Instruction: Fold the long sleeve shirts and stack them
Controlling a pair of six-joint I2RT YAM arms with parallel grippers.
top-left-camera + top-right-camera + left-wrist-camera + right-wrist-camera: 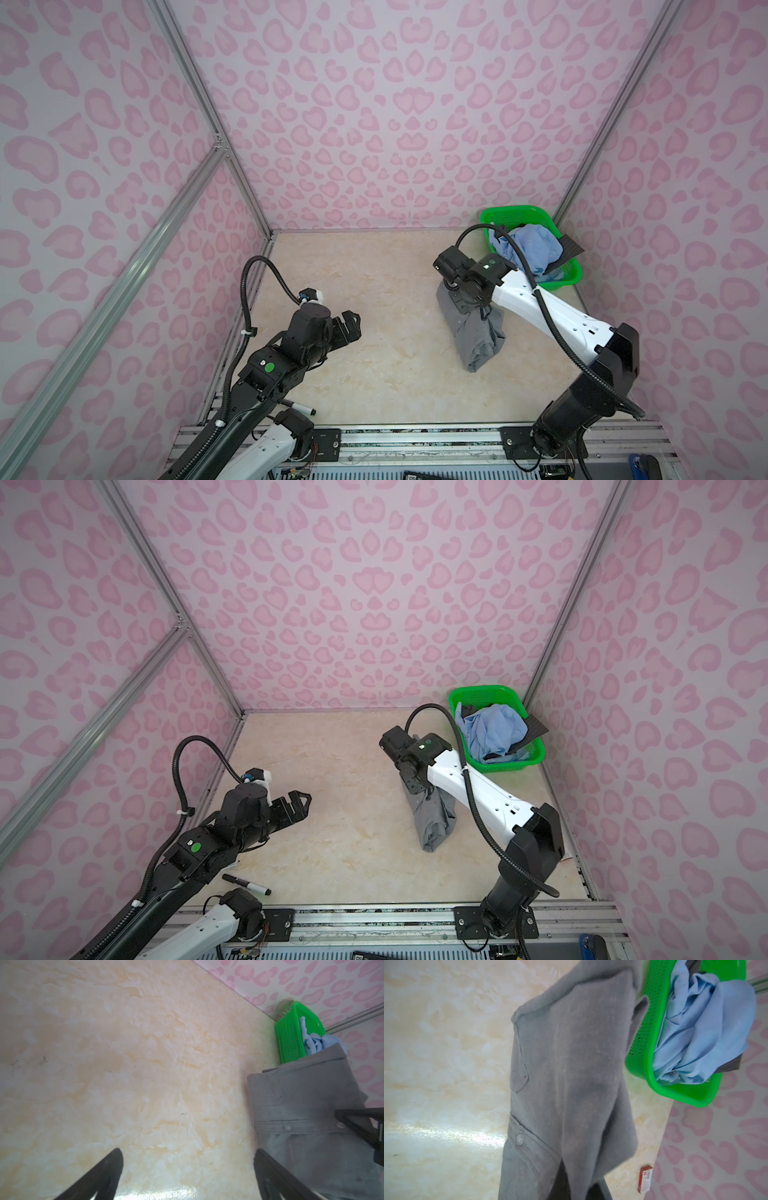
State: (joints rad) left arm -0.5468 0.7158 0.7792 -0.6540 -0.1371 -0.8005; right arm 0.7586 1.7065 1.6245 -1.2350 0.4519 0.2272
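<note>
A plain mid-grey button-front long sleeve shirt (478, 336) (432, 825) hangs bunched from my right gripper (463, 301) (415, 785), its lower end resting on the table. In the right wrist view the grey cloth (571, 1064) drapes over the shut right gripper (571, 1190) and hides most of its fingers. My left gripper (351, 322) (301, 802) (188, 1152) hovers open and empty over bare table, well left of the grey shirt (301, 1105). A light blue shirt (532, 245) (494, 729) (706, 1032) and a dark charcoal one (569, 247) (536, 729) lie crumpled in the basket.
The green plastic basket (569, 278) (536, 754) (288, 1043) (675, 1093) stands in the far right corner against the pink patterned walls. A black marker (245, 885) (301, 409) lies near the front left. A small red box (645, 1178) sits by the right wall.
</note>
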